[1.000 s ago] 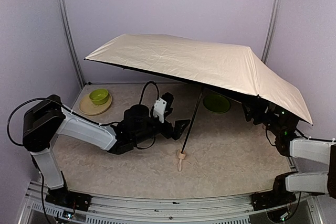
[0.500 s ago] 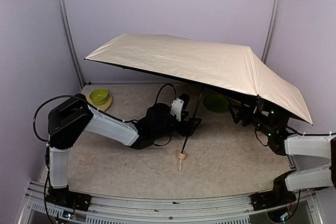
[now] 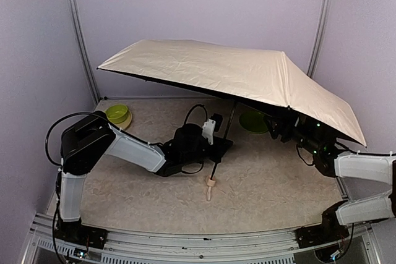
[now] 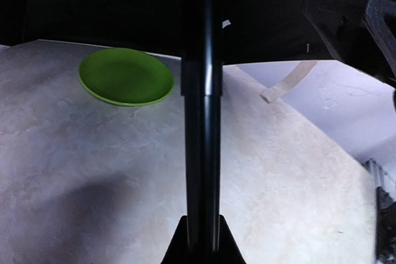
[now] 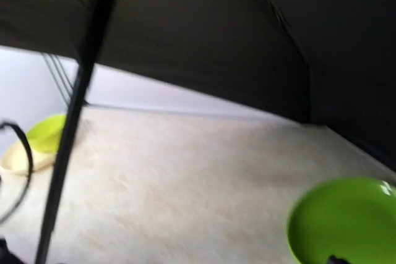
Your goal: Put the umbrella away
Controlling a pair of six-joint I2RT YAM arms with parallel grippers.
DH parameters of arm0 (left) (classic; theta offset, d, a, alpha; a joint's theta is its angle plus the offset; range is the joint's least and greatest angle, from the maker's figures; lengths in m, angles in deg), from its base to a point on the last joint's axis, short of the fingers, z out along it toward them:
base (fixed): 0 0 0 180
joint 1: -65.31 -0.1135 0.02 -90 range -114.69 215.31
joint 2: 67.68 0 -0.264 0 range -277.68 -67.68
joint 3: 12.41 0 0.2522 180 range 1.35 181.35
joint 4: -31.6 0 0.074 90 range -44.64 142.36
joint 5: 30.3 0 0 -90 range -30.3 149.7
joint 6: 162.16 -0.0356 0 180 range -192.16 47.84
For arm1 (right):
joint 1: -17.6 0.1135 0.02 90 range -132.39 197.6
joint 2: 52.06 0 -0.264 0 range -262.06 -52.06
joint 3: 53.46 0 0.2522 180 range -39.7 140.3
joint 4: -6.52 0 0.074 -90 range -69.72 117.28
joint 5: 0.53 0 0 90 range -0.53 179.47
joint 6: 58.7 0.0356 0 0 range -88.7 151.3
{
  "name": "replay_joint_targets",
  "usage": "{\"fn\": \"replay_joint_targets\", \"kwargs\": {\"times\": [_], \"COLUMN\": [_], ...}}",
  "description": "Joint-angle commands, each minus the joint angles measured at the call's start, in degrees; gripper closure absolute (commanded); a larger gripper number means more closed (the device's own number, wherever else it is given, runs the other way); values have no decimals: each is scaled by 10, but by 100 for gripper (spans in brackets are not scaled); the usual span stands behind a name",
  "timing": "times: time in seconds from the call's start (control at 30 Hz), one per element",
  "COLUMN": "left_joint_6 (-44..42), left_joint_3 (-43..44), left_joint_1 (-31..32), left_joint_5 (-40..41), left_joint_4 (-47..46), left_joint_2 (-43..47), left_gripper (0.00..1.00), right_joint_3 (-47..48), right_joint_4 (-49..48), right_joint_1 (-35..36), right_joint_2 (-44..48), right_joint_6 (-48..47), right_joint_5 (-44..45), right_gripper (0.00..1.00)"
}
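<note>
Cream umbrella, just one, left fingers clenched on shaft, right fingers spread

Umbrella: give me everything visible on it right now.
The umbrella is open: cream-beige fabric canopy, black underside and ribs, tilted down toward the right. Its thin black shaft slants to a small light wooden knob that appears to rest on the table. The left gripper is shut on the shaft above the knob.

cream umbrella, black shaft, green plate, mottled beige table.
</note>
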Motion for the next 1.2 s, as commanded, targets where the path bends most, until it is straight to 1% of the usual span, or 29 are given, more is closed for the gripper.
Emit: {"fn": "replay_joint_targets", "kwargs": {"times": [0.0,0.1,0.2,0.27,0.33,0.4,0.47,0.53,0.6,0.67,0.8,0.87,0.93,1.0,1.1,1.17], "left_joint_6": [96,118,96,90,100,99,80,54,35,24,10,-10,-18,-27,-42,-38], "left_joint_3": [-56,-95,-114,-116,-123,-132,-135,-137,-144,-149,-155,-160,-170,-168,-158,-156], "left_joint_1": [-10,-1,22,30,31,35,43,51,58,63,67,67,67,65,64,66], "left_joint_5": [-50,-53,-16,-10,-26,-33,-21,-16,-16,-16,-7,-1,21,43,31,21], "left_joint_4": [-106,-186,-213,-217,-241,-267,-259,-256,-270,-283,-291,-299,-315,-300,-276,-269], "left_joint_2": [58,75,89,92,94,99,111,120,126,129,136,140,144,149,152,155], "left_gripper": [100,100,100,100,100,100,100,100,100,100,100,100,100,100,100,100], "right_joint_3": [55,95,120,144,179,217,254,271,276,283,311,313,297,274,260,241], "right_joint_4": [10,-17,-107,-154,-170,-176,-172,-181,-206,-219,-185,-166,-181,-190,-165,-175], "right_joint_1": [27,41,46,58,75,92,104,114,123,125,129,133,137,148,150,150], "right_joint_2": [14,0,-28,-52,-76,-98,-119,-137,-154,-175,-206,-216,-213,-200,-179,-163], "right_joint_6": [20,62,147,182,193,193,201,221,242,271,311,335,347,343,345,349], "right_joint_5": [-9,-25,-58,-70,-79,-83,-75,-61,-43,-27,-17,-2,11,40,63,70], "right_gripper": [12,12,12,13,12,8,3,2,2,4,8,10,14,15,16,17]}}
